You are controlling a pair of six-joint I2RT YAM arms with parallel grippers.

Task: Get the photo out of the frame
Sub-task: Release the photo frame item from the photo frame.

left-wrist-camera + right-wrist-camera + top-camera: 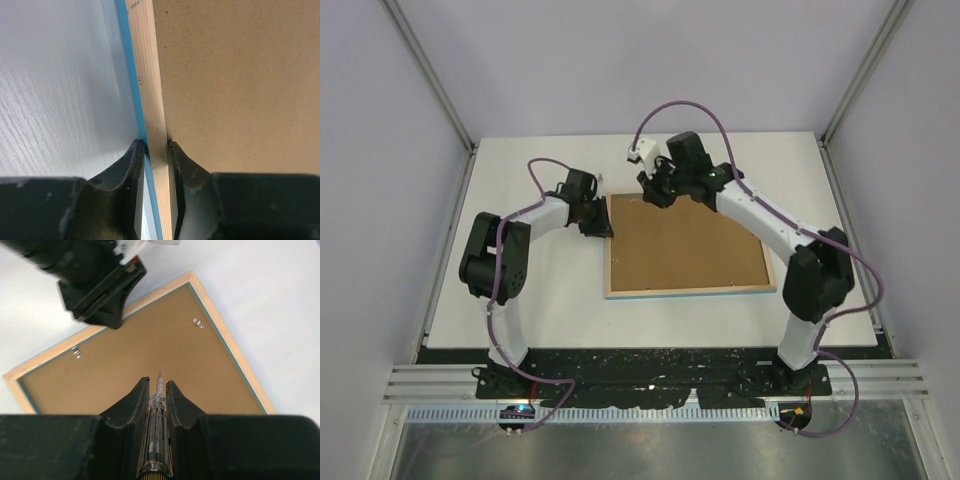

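**Frame face down, backing board not yet freed**

The frame (pixel 687 291) lies face down on the table (pixel 540 300), its wood-coloured back and the brown backing board (pixel 685 240) turned up. The left gripper (pixel 156 145) is closed narrowly on the frame's left rail, one finger outside the blue edge and one on the inner side against the board. The right gripper (pixel 157 382) hovers over the frame's far part, pinching a slim pointed tool (pixel 157 410) whose tip aims down at the board.

The step in hand looks like releasing the backing. Several small metal tabs (pixel 198 322) sit on the board close to the frame's rails, and the next move probably calls for bringing the tool tip to one of them and turning or prying it while the left gripper steadies the frame.

The frame holds the board. The photo cannot be seen and is presumably beneath it.
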